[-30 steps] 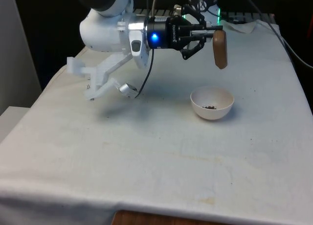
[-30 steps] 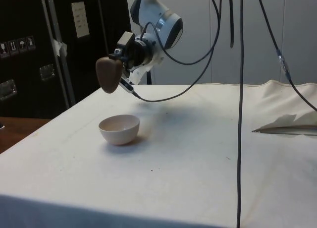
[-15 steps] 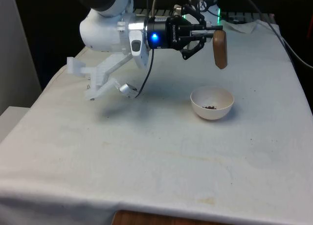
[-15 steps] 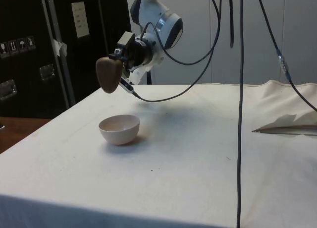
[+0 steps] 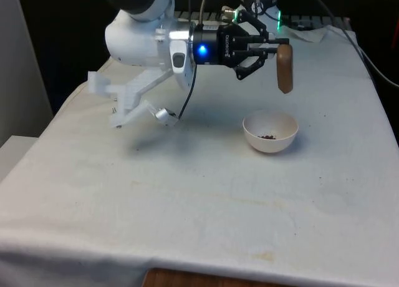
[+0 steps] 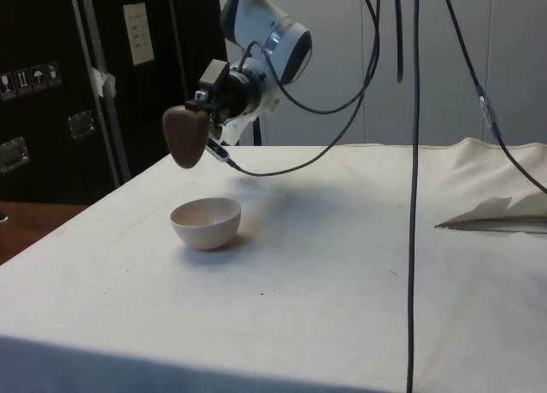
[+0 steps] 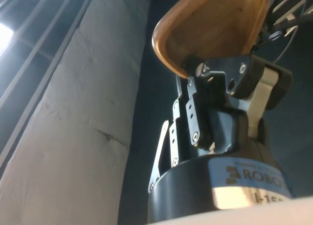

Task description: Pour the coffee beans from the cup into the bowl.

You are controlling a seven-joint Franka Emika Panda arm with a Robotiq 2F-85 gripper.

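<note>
In the front view, the gripper (image 5: 274, 48) sits in the upper middle of the frame, closed on the rim of a brown wooden cup (image 5: 284, 68) that hangs edge-on above the white bowl (image 5: 270, 131) right of centre; a few dark coffee beans (image 5: 268, 136) lie in the bowl's bottom. In the side view, upper left, the cup (image 6: 185, 137) hangs tipped over above the bowl (image 6: 206, 222), clear of it. In the wrist view, the fingers (image 7: 222, 71) pinch the cup's wall (image 7: 215, 24), one inside and one outside, and its smooth interior looks empty. The cup is likely light, rigid and somewhat slick, so a rim pinch suits it; the bowl looks breakable.
</note>
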